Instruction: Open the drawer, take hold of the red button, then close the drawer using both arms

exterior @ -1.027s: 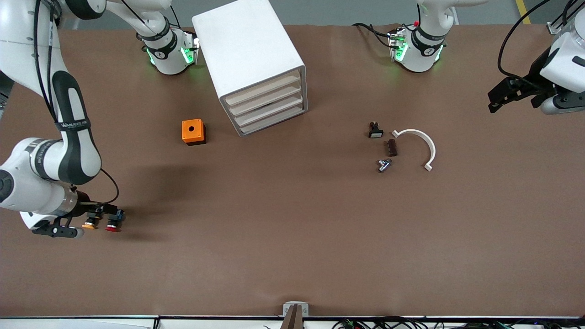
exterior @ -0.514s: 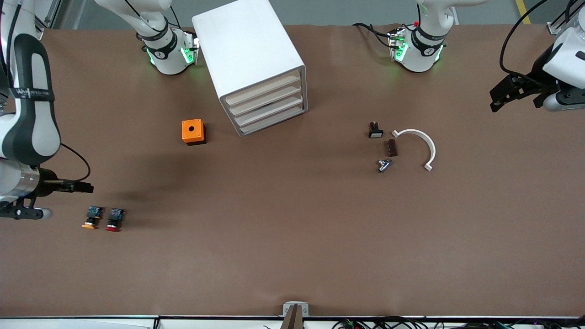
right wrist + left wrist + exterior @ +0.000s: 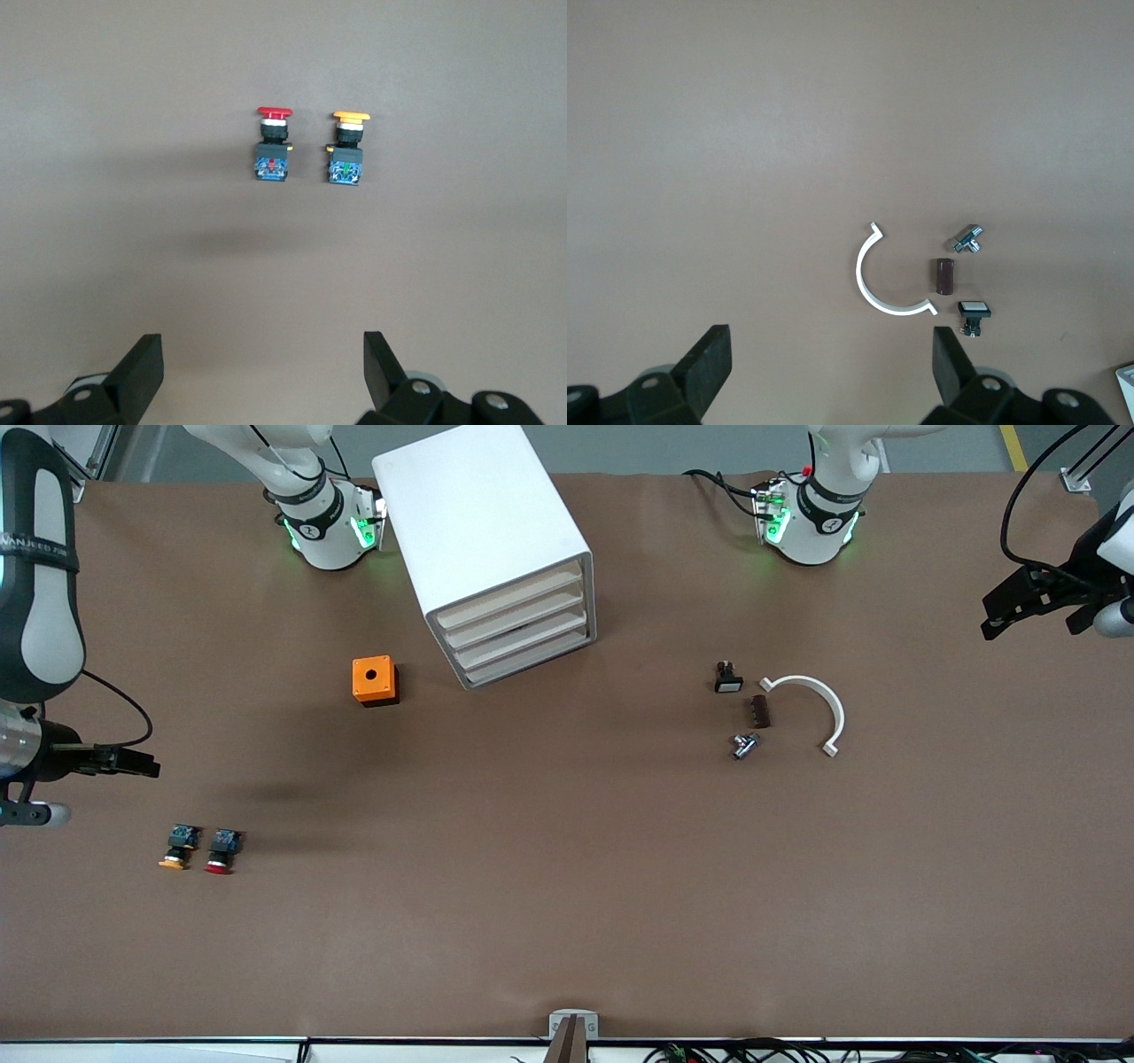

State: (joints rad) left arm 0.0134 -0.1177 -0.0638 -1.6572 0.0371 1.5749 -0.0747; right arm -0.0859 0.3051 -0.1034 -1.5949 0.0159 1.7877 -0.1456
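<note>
Hands both spread, empty; red-capped button on table.

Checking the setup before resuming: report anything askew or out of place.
The white boxy cabinet sits skewed on the brown table, all four beige-fronted drawers shut. The red-capped push-button lies on its side on the table beside an orange-capped one, not in a drawer.

orange box with a top hole beside white cabinet; orange-capped button near front at right arm's end; black white-faced button, brown cylinder, metal fitting, white half-ring clustered toward left arm's end
</note>
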